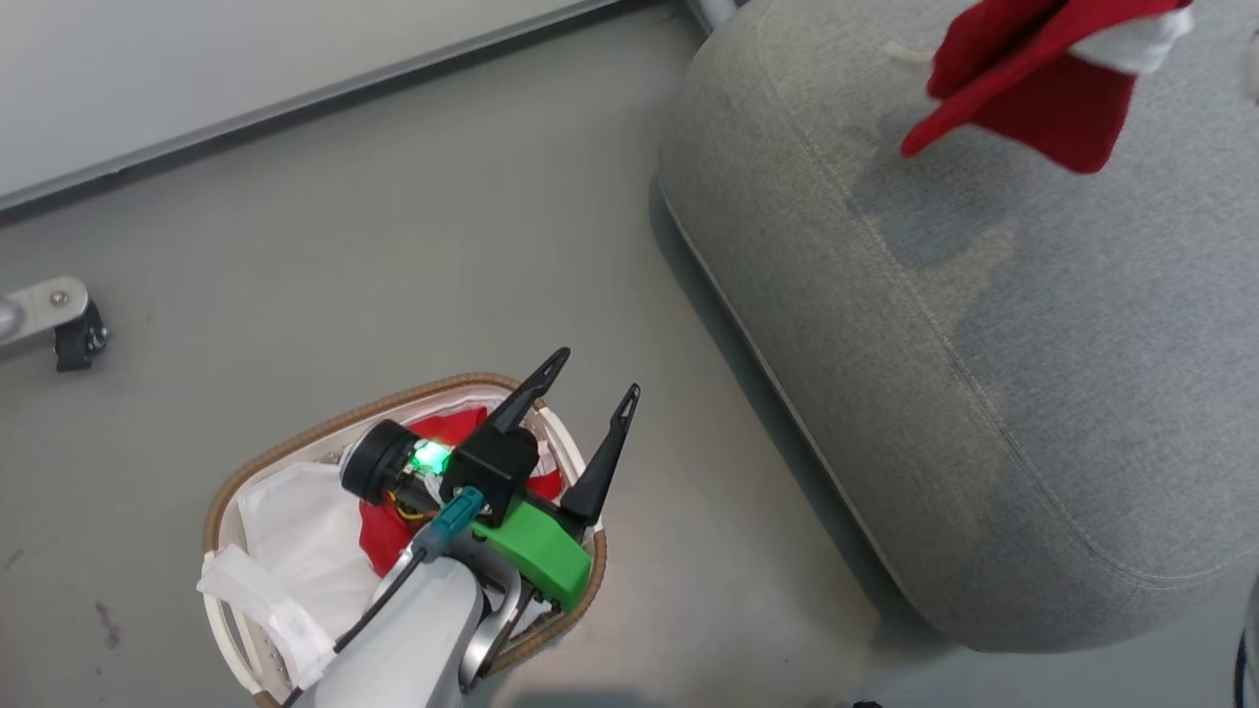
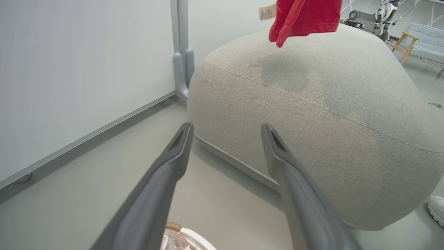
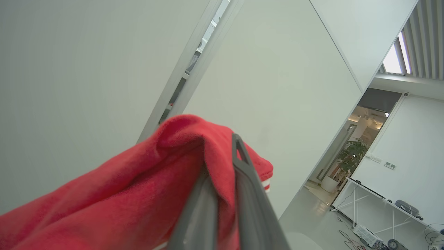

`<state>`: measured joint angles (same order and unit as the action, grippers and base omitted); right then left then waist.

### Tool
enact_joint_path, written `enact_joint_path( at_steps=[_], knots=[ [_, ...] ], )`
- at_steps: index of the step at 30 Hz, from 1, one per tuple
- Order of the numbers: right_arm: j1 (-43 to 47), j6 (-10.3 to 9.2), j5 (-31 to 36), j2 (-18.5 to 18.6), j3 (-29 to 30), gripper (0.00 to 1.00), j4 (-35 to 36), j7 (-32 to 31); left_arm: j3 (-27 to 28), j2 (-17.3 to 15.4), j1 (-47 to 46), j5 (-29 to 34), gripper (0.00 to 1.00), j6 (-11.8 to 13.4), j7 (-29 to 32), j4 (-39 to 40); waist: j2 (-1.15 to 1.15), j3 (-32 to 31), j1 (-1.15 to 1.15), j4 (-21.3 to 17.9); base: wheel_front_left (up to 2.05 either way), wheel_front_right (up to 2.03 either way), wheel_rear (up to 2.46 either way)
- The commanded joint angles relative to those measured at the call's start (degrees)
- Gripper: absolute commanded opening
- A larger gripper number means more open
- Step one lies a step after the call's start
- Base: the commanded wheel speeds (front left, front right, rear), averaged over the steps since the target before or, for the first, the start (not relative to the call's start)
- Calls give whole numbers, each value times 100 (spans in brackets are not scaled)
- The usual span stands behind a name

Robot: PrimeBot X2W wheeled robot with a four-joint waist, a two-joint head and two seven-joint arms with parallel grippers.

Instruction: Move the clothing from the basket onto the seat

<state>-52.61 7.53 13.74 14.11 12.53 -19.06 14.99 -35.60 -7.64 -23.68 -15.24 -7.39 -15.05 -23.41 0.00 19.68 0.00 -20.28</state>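
A red garment with white trim (image 1: 1043,69) hangs in the air over the grey seat (image 1: 1033,344), at the head view's top right. In the right wrist view my right gripper (image 3: 225,152) is shut on this red garment (image 3: 138,194), which drapes over its fingers. The white basket with a brown rim (image 1: 236,492) stands on the floor at lower left, with more red clothing (image 1: 393,536) and a white liner (image 1: 295,551) inside. Over the basket's right side my left gripper (image 1: 595,379) is open and holds nothing. The left wrist view shows the seat (image 2: 312,114) and the hanging garment (image 2: 305,17) above it.
A pale wall panel with a metal base rail (image 1: 295,98) runs along the back. A caster wheel on a metal leg (image 1: 69,334) sits at far left. Grey floor (image 1: 443,246) lies between basket and seat. A white shoe (image 2: 437,208) rests by the seat's base.
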Motion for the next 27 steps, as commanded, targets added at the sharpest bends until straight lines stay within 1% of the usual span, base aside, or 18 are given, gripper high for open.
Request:
enact_joint_path(
  at_steps=[1,4,7,11,13,19,23,24,27],
  knots=[
    [-258,-8,69,149,88,0,-128,29,32,-64,-148,44,100,-17,-19,31,0,556,0,400,0,0,0],
    [-772,-8,134,485,372,0,-508,29,70,-138,-271,118,100,-17,-19,65,0,831,0,519,0,0,0],
    [-1123,-8,256,741,664,0,-789,29,79,-166,-393,178,100,-18,-19,115,0,1076,0,639,0,0,0],
    [-1275,-8,528,975,816,0,-1129,23,54,-188,-536,250,100,-17,-13,177,0,1394,0,798,0,0,0],
    [-1297,-8,599,1015,933,0,-1241,22,79,-218,-593,292,100,-5,-13,188,0,1527,0,835,0,0,0],
    [-924,-8,831,764,1448,0,-1570,18,95,-296,-697,381,100,33,-13,200,0,1803,0,861,0,0,0],
    [-626,-8,982,499,1802,0,-1694,18,96,-334,-744,396,100,53,-13,214,0,1904,0,843,0,0,0],
    [-399,-8,1085,343,1893,0,-1801,17,96,-338,-755,398,100,64,-13,204,0,1919,0,829,0,0,0],
    [-213,-8,1217,247,2002,0,-1871,18,85,-314,-773,382,100,68,-13,179,0,1908,0,815,0,0,0]
  ],
)
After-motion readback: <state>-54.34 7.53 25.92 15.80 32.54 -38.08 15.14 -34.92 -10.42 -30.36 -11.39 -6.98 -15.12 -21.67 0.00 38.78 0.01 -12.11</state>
